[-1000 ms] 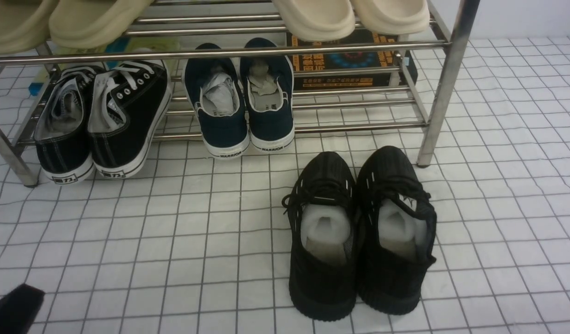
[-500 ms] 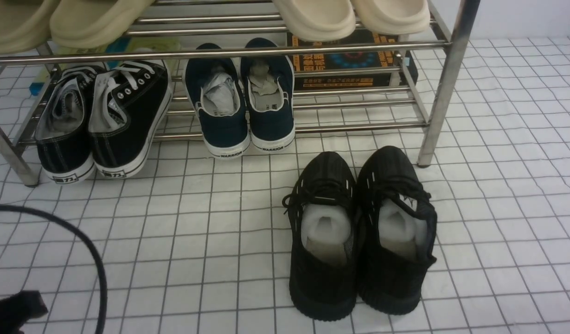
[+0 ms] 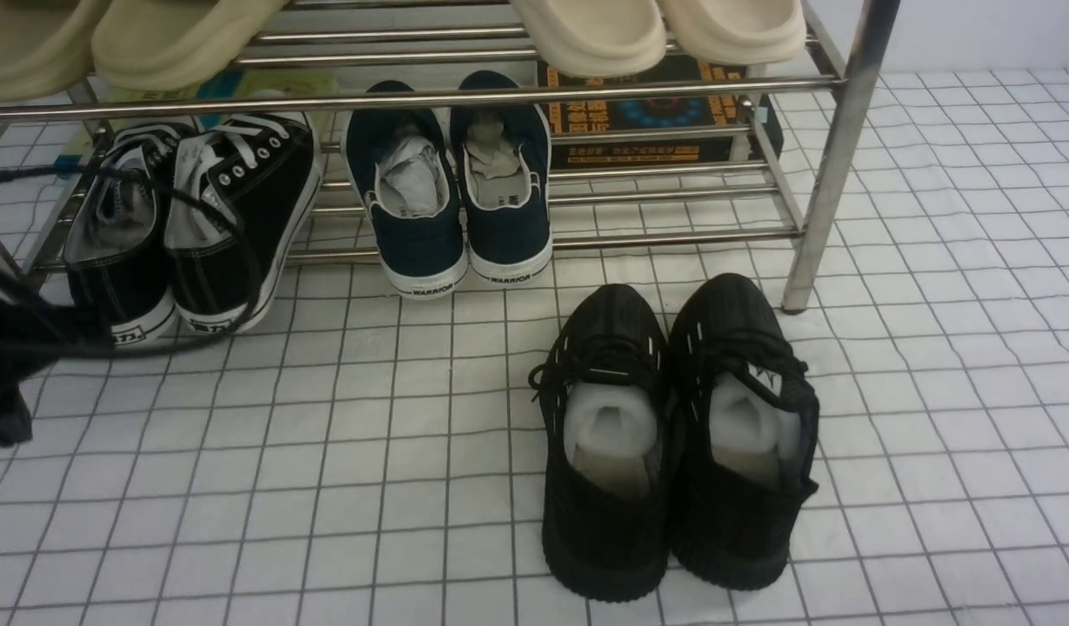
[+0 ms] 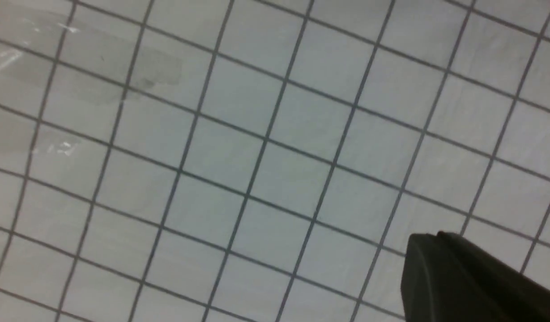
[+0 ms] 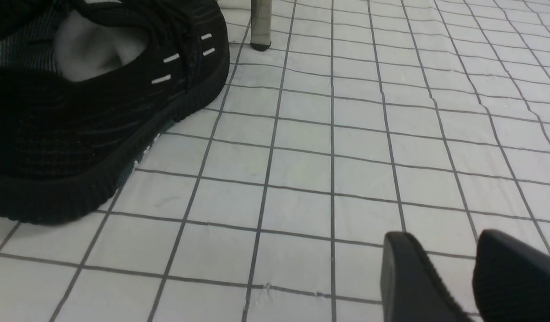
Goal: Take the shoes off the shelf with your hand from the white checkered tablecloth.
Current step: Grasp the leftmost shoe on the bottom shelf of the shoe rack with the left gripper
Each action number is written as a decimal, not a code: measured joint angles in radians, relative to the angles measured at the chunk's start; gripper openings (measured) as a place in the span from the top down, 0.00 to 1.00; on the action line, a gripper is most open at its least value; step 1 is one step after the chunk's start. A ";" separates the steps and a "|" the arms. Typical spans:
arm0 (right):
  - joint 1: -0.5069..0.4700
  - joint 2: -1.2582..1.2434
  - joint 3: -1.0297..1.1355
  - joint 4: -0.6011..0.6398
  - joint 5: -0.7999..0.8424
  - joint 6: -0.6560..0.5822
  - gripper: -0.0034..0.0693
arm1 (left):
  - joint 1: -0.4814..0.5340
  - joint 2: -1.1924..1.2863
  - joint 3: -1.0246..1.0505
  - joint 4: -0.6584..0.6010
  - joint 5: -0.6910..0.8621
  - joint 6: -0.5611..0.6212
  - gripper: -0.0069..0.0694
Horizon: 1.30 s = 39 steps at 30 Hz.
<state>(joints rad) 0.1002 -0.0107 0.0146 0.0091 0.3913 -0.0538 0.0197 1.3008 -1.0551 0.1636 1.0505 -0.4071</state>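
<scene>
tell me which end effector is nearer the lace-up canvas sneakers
Left. The left end effector sits just in front of the canvas sneakers; the right end effector is beside the black knit pair.

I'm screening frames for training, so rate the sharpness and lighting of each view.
Front view: sharp, evenly lit, glare along the shelf bars, left arm blurred at the edge. Left wrist view: white checkered tablecloth soft, out of focus. Right wrist view: cloth crisp, black knit sneaker underexposed, right pincer blurred.
</scene>
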 joint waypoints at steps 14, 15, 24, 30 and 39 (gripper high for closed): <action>-0.002 0.000 0.000 0.000 0.000 0.000 0.62 | 0.246 0.188 -0.166 -0.452 -0.271 0.173 0.83; -0.002 0.000 0.000 0.000 0.000 0.000 0.62 | 0.246 0.199 -0.166 -0.462 -0.292 0.177 0.80; -0.002 0.000 0.000 0.000 0.000 0.000 0.62 | 0.246 0.329 -0.166 -0.492 -0.445 0.189 0.42; -0.002 0.000 0.000 0.000 0.000 0.000 0.62 | 0.246 0.431 -0.166 -0.521 -0.543 0.203 0.28; -0.002 0.000 0.000 0.000 0.000 0.000 0.62 | 0.251 0.486 -0.170 -0.557 -0.519 0.276 0.78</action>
<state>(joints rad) 0.0981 -0.0107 0.0146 0.0091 0.3913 -0.0538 0.2710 1.7867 -1.2248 -0.3933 0.5311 -0.1313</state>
